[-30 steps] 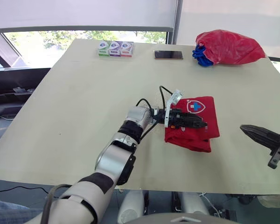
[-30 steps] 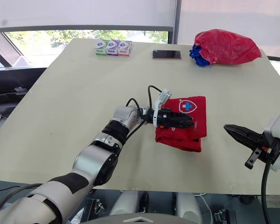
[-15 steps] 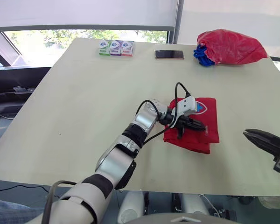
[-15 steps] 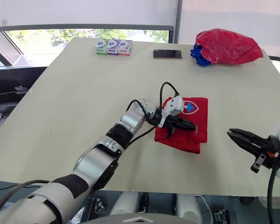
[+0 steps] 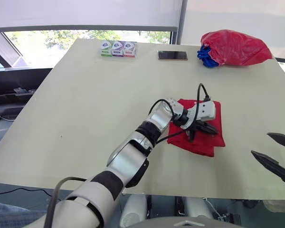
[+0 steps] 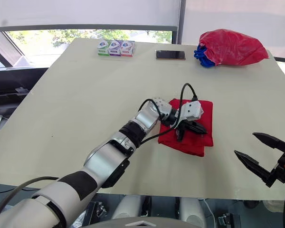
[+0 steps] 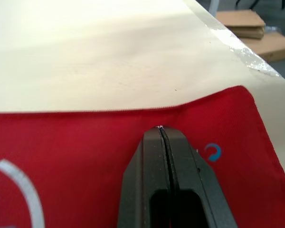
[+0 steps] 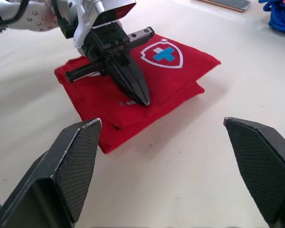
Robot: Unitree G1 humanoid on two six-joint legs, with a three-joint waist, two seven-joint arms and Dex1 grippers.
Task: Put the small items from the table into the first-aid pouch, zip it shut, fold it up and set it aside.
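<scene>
The red first-aid pouch (image 5: 210,143) lies folded flat on the table, right of centre, its white and blue cross badge (image 8: 162,53) facing up. My left gripper (image 5: 213,129) is shut and its joined fingertips (image 7: 160,135) press down on the pouch's top face near its right edge. No fabric is caught between them. My right gripper (image 6: 245,143) hovers to the right of the pouch near the table's front edge, wide open, with nothing between its fingers (image 8: 80,156).
Three small boxes (image 5: 117,49) stand in a row at the table's far edge, with a phone (image 5: 172,55) beside them. A red bag with a blue cord (image 5: 233,47) sits at the far right corner. Cardboard (image 7: 242,21) lies on the floor beyond the table.
My left gripper has slid rightward across the top of the pouch and its wrist has turned. My right gripper has gone from shut to wide open and drifted slightly right.
</scene>
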